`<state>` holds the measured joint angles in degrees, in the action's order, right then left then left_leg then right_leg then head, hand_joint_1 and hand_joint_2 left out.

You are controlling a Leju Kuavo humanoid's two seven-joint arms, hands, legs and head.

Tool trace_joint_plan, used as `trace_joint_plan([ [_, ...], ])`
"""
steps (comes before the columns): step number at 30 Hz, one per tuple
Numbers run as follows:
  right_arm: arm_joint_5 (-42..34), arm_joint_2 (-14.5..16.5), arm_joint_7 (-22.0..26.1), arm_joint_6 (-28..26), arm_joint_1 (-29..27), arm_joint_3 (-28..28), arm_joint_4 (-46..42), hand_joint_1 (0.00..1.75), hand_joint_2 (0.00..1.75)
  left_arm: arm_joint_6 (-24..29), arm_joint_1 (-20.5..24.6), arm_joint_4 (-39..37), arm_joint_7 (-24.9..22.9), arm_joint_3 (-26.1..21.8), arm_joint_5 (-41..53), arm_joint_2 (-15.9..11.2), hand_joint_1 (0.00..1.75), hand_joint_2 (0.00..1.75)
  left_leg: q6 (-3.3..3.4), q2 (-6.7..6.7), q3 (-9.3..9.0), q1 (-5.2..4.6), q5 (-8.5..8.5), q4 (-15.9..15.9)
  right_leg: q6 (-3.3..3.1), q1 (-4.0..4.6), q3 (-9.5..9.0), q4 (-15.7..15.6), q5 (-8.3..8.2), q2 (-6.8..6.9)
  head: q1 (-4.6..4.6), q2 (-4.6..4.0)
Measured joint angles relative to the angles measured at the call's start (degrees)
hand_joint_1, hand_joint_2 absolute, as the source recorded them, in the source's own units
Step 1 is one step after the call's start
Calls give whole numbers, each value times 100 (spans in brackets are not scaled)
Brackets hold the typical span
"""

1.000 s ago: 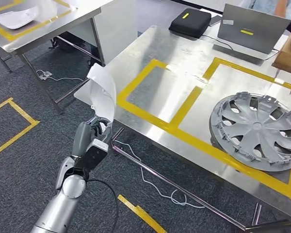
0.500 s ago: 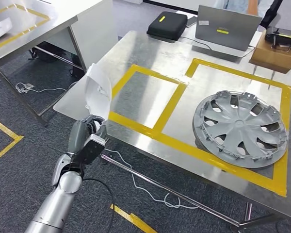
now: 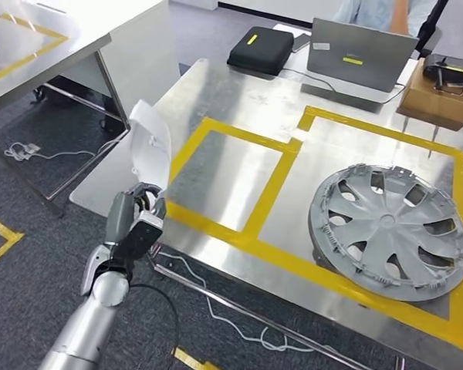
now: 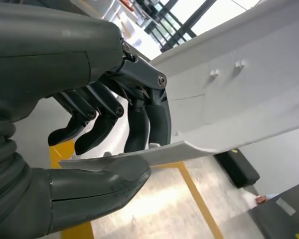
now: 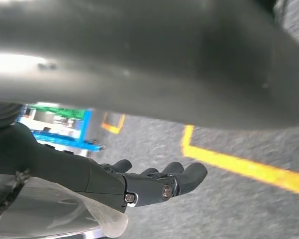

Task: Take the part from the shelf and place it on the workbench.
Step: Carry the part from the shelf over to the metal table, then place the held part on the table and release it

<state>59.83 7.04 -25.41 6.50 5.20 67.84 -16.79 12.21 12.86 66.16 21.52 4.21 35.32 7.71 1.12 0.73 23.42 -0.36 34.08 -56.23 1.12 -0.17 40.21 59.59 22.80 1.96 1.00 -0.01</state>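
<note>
- The steel tabletop [image 3: 247,104] spreads ahead, marked with yellow tape frames [image 3: 258,216]; I judge the empty left-hand frame to be the drop spot for the part.
- A grey hubcap [image 3: 389,231] lies flat inside the right-hand frame, well apart from the arm.
- A grey laptop [image 3: 363,54], a black case [image 3: 260,50] and a brown box [image 3: 444,96] sit along the far edge, out of the way.
- The white part [image 3: 150,146] stands upright in the air just beside the tabletop's near-left corner, not yet over the frame.
- The left hand [image 3: 135,223] holds the part by its lower edge, thumb under and fingers [image 4: 148,119] over the thin flange, likely to keep it steady while carried.
- The right hand [image 5: 155,181] hangs over the floor, fingers loosely extended and holding nothing.
</note>
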Motion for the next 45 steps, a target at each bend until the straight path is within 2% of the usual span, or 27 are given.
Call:
trace_joint_plan([
  [2,4,0,32,7,43,0,6,0,0,11,8,1,10,-13,-1,3,175,175,-78,29,8,4,5,-52,-98,33,-52,-14,5,-30,-23,1],
  [3,5,0,36,8,58,0,7,0,0,11,14,2,13,-14,0,7,175,175,-114,30,86,13,-71,-207,-130,25,-77,-34,16,-59,-27,1],
  [5,5,-2,39,8,74,0,7,0,0,14,23,3,20,-14,1,9,175,175,-176,3,485,26,-234,-872,-197,-4,-177,-93,62,-110,-36,1],
  [6,5,-3,41,7,76,0,7,0,0,16,19,2,23,-15,1,4,175,175,-194,-11,745,37,-194,-1258,-222,-12,-231,-119,95,-133,-40,1],
  [8,5,-5,45,4,80,0,7,0,0,18,9,1,25,-20,1,-6,175,175,-221,-19,1184,58,193,-1757,-244,-16,-329,-134,173,-193,-39,1],
  [9,5,-5,45,4,79,0,7,0,0,18,5,1,25,-22,1,-11,175,175,-226,-19,1312,64,358,-1815,-240,-15,-377,-134,214,-229,-39,1],
  [10,5,-5,45,5,77,0,7,0,0,18,3,1,25,-23,1,-14,175,175,-224,-19,1368,66,373,-1741,-231,-14,-427,-134,249,-263,-39,1],
  [11,5,-4,45,7,76,0,7,0,0,18,3,1,25,-23,1,-16,175,175,-211,-24,1345,66,204,-1520,-219,-12,-477,-134,279,-302,-40,1],
  [13,10,-3,45,10,77,0,13,0,0,16,7,1,27,-23,1,-22,175,175,-153,-107,1158,59,-383,-828,-193,-7,-555,-131,320,-370,-36,1],
  [15,17,1,45,11,84,0,21,0,0,16,12,1,37,-23,3,-29,175,175,-86,-227,1024,42,-621,-342,-144,-7,-555,-120,338,-430,-41,1],
  [18,29,-3,45,10,75,0,23,0,0,22,16,1,66,-26,29,-35,175,175,-18,-236,990,39,-694,-228,-37,-15,-513,-114,357,-481,-55,1],
  [20,38,-11,43,10,72,0,21,0,0,31,27,1,94,-29,61,-34,175,175,31,-182,959,69,-755,-171,17,-11,-416,83,506,-402,-27,1],
  [23,50,-14,41,20,81,0,24,0,0,40,21,-7,123,-33,90,-43,175,175,75,-94,952,75,-762,-149,86,-35,55,1082,1000,-266,21,1],
  [24,55,-13,42,25,77,0,26,0,0,44,13,-15,130,-34,99,-49,175,175,77,-65,951,72,-755,-150,106,-46,187,1347,1080,-252,20,1],
  [25,62,-14,43,28,72,0,27,0,0,48,7,-25,139,-35,107,-55,175,175,76,-37,949,71,-747,-152,123,-54,229,1421,1056,-243,22,1],
  [26,68,-14,42,27,69,0,28,0,0,52,3,-35,149,-36,116,-60,175,175,67,-14,943,74,-736,-155,133,-60,152,1260,926,-225,22,1],
  [28,85,-17,39,22,73,-1,28,0,0,58,1,-47,170,-38,127,-69,175,175,28,28,924,73,-704,-169,138,-62,-232,507,586,-94,25,1],
  [30,99,-19,40,24,91,-2,31,0,0,67,6,-55,182,-46,151,-88,175,175,-30,65,918,40,-666,-199,90,-52,-532,-39,441,22,22,1],
  [33,114,-17,44,35,104,-2,37,0,0,82,18,-93,184,-54,232,-116,175,175,-99,121,898,17,-635,-208,-16,-43,-590,-115,447,-38,16,1],
  [35,120,-17,44,37,114,-2,37,0,0,89,33,-119,184,-54,273,-133,175,175,-159,94,937,33,-494,-364,-79,-61,-608,-127,442,-92,1,1],
  [36,121,-17,44,35,120,-2,37,0,0,91,39,-129,184,-54,284,-144,175,175,-188,62,1037,42,-340,-610,-104,-72,-617,-133,439,-120,-12,1],
  [38,123,-17,49,32,131,-2,37,0,0,94,38,-159,183,-55,293,-169,175,175,-214,14,1387,53,25,-1385,-131,-72,-621,-133,444,-186,-29,1],
  [39,124,-17,51,31,131,-2,37,0,0,95,32,-178,182,-56,293,-181,175,175,-215,5,1551,56,132,-1718,-133,-69,-623,-132,445,-225,-30,1],
  [40,124,-17,54,32,132,-2,37,0,0,95,27,-198,181,-56,293,-189,175,175,-209,-1,1639,56,132,-1879,-135,-67,-626,-132,447,-265,-30,1],
  [41,124,-17,54,33,131,-2,37,0,0,96,24,-214,180,-57,293,-194,175,175,-192,-11,1616,55,5,-1793,-135,-65,-634,-131,448,-309,-31,1],
  [43,123,-17,54,35,134,-2,37,0,0,96,28,-230,180,-57,297,-201,175,175,-135,-94,1322,54,-433,-1098,-131,-64,-655,-131,450,-394,-31,1],
  [45,127,-13,54,41,142,-2,42,0,0,99,47,-242,164,-56,339,-216,175,175,-82,-241,1034,52,-679,-440,-96,-55,-647,-123,450,-462,-29,1],
])
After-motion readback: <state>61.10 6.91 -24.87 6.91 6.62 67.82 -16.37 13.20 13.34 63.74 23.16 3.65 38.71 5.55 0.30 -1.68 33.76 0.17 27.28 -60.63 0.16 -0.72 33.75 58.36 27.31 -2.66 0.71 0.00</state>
